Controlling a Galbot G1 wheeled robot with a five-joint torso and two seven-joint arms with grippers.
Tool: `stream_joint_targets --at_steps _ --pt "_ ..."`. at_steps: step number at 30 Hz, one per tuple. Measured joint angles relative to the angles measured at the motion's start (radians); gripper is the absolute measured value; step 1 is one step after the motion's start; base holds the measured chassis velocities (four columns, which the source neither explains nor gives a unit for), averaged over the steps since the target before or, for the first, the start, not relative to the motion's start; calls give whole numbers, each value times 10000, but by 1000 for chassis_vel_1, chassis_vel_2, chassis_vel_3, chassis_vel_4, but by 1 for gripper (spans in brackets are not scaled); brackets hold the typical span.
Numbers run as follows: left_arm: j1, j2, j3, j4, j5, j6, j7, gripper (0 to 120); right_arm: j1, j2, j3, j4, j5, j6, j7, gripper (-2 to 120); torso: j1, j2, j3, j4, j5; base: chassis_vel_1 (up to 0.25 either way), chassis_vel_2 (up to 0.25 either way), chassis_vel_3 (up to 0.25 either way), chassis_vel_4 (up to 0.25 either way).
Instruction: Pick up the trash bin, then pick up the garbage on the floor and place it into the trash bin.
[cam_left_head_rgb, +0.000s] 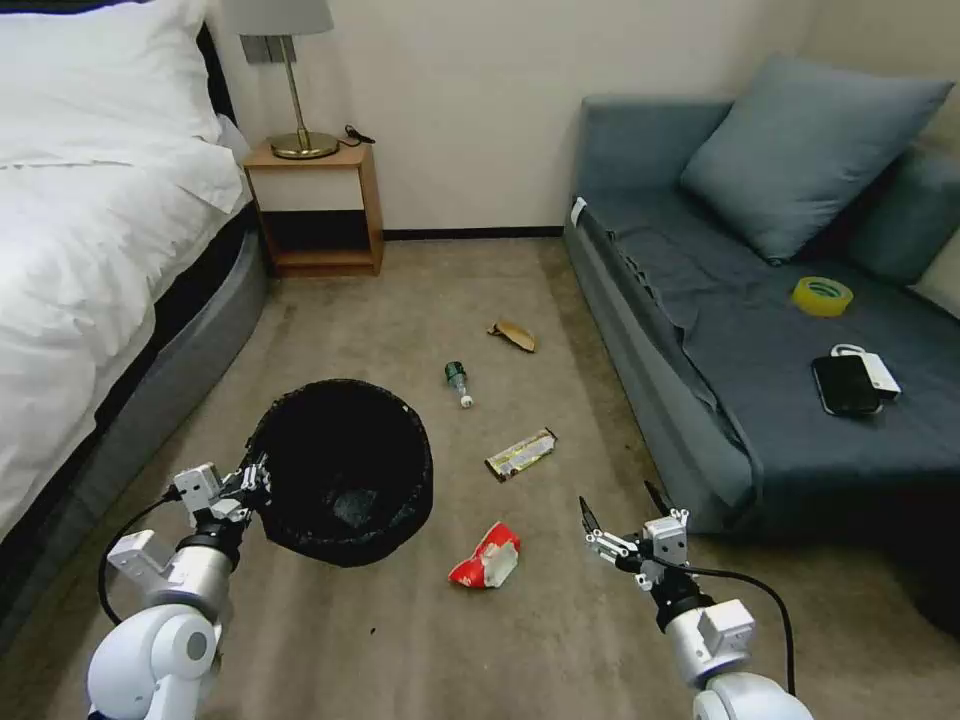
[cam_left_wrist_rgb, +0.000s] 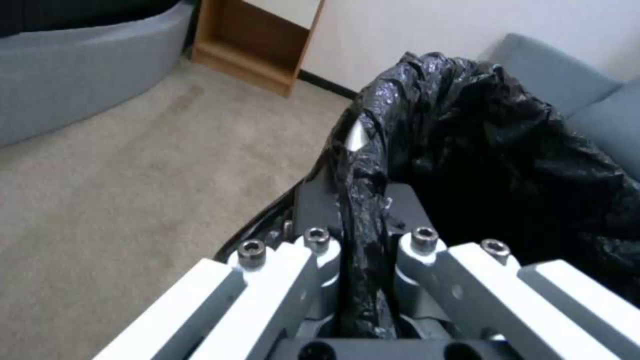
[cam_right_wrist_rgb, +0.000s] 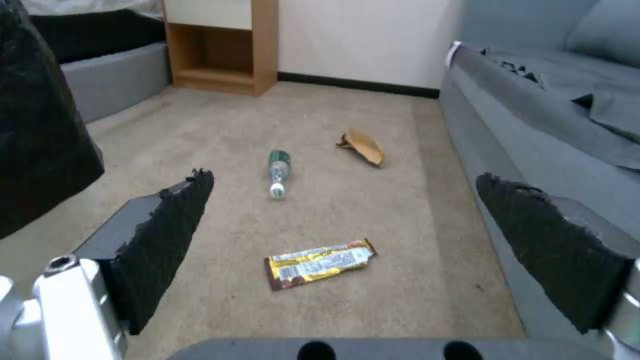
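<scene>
A small round trash bin lined with crinkly black plastic (cam_left_head_rgb: 345, 470) hangs tilted above the beige carpet floor (cam_left_head_rgb: 400, 640), its open mouth facing up toward the head camera. The left end effector (cam_left_head_rgb: 258, 484) is clamped on the bin's rim on the side nearest the white-sheeted bed (cam_left_head_rgb: 90, 240); the left wrist view shows the black liner pinched between its fingers (cam_left_wrist_rgb: 317, 240). On the bin's far side from the bed, a crumpled red-and-white wrapper (cam_left_head_rgb: 487, 558) lies closest to the bin, then a long gold-brown snack wrapper (cam_left_head_rgb: 521, 454), a small clear bottle with a green label (cam_left_head_rgb: 458, 381) and a tan-brown crumpled wrapper (cam_left_head_rgb: 513, 335), each well apart on the carpet. The right end effector (cam_left_head_rgb: 620, 512) hovers beyond the red-and-white wrapper from the bin, spread wide and holding nothing, near the grey-blue sofa (cam_left_head_rgb: 760, 330).
</scene>
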Motion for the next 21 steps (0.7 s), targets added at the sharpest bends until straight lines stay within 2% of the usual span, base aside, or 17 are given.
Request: stream_joint_targets --at_steps 13,21 --pt "-50 4 -101 195 -94 -21 5 5 295 26 -326 -347 83 -113 84 100 -1 0 -1 0 -1 -43 29 36 -34" --pt "-118 91 -247 287 -208 -23 -4 5 1216 -544 -1129 -1109 299 -388 500 100 1 0 0 0 0 -73 73 67 -84"
